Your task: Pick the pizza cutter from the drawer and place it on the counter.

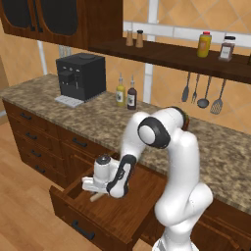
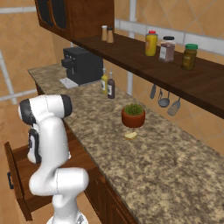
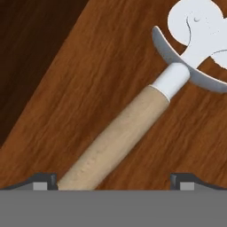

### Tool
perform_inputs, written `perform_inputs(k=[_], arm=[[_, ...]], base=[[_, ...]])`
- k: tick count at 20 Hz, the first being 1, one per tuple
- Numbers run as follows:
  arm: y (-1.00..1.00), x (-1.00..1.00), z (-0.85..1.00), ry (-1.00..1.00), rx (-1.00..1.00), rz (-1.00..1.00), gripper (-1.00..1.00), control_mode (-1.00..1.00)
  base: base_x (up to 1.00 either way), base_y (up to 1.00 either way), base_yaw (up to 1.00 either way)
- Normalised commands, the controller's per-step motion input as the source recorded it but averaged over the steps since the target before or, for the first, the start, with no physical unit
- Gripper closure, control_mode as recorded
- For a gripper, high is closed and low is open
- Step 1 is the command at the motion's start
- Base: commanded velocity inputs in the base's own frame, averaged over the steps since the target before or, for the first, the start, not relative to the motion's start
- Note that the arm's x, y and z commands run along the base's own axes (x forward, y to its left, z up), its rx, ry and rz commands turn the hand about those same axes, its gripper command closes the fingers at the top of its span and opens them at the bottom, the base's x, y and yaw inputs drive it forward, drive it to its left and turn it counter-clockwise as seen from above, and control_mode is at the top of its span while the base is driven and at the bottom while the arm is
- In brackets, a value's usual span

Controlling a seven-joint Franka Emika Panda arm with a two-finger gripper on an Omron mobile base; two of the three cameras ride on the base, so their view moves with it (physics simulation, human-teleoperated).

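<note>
Gripper low inside the open drawer, jaws wide, holding nothing. Pizza cutter lies flat on the drawer floor between them.

Tan-handled pizza cutter lies flat on the open drawer's wooden floor

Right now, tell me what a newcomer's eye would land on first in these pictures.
First, the big white arm bending down into the pulled-out drawer below the counter. Its open gripper hangs just above a pizza cutter lying flat on the drawer's wooden floor, the tan handle between the fingertips. After that, the black coffee machine at the counter's far left and the small potted plant mid-counter.
</note>
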Motion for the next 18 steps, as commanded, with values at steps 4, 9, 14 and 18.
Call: perform_inputs(k=[4, 9, 14, 18], arm=[[0.07, 0.07, -0.39, 0.00, -0.04, 0.00, -1.00, -1.00], [0.00, 0.10, -0.49, 0.00, -0.02, 0.00, -1.00, -1.00], [-0.06, -0.05, -0.29, -0.01, -0.01, -0.01, 1.00, -1.00], [-0.27, -0.18, 0.00, -0.11, 0.00, -0.11, 1.00, -1.00]], base=[[0.00, 0.00, 0.00], [0.00, 0.00, 0.00], [0.00, 0.00, 0.00], [0.00, 0.00, 0.00]])
